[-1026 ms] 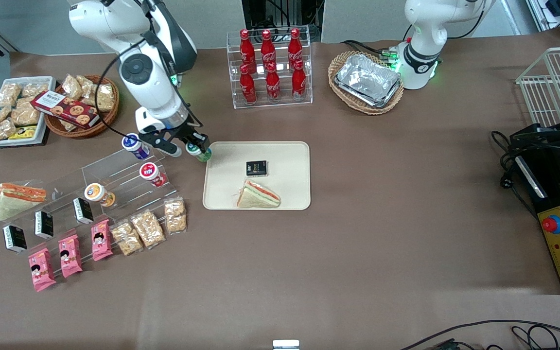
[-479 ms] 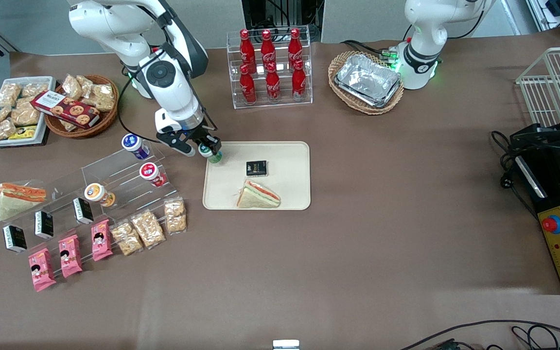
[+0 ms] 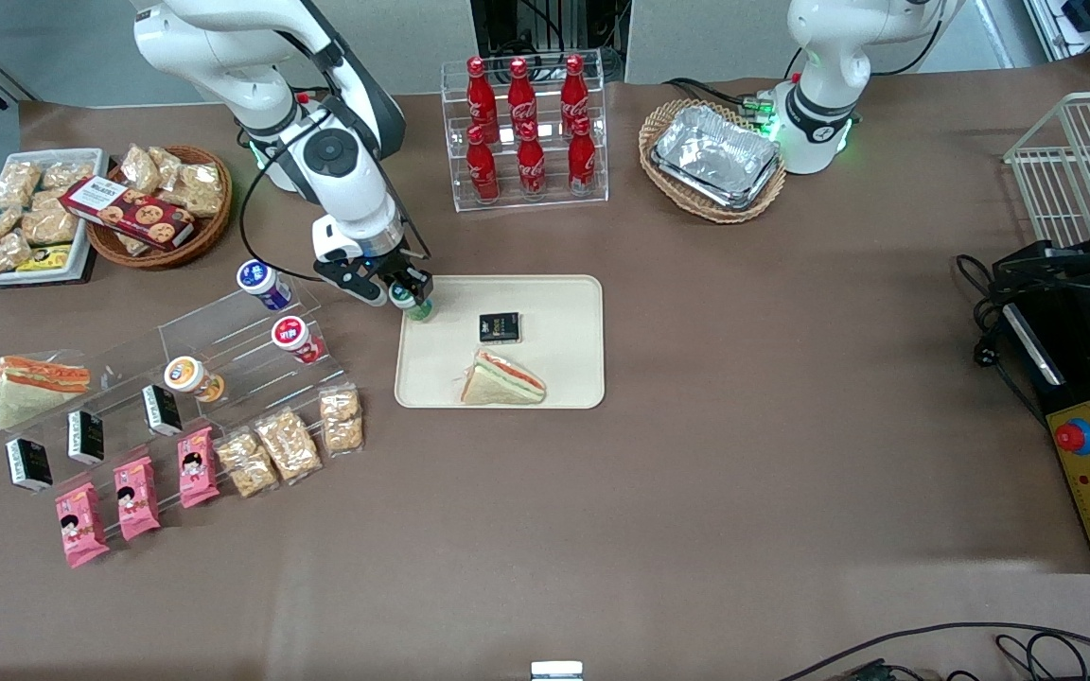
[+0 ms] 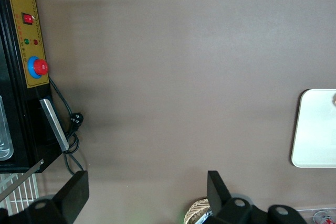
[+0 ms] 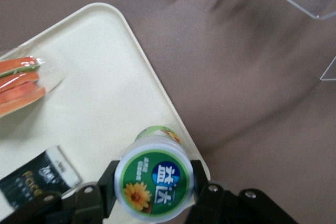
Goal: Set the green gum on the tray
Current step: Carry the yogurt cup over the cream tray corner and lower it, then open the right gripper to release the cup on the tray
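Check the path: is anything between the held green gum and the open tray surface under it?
Nothing visible. The gripper holds the green gum over the tray corner nearest the display rack. The black packet and sandwich lie farther in, leaving that corner bare.

Gripper (image 3: 400,289) over tray (image 3: 564,378) corner at 10 o'clock, jaws closed on green gum (image 3: 410,300). Black packet (image 3: 499,327) near tray centre; sandwich (image 3: 502,378) at its 6 o'clock. Blue-purple bottle (image 3: 264,285) at 9 o'clock of gripper, on acrylic rack (image 3: 223,331).
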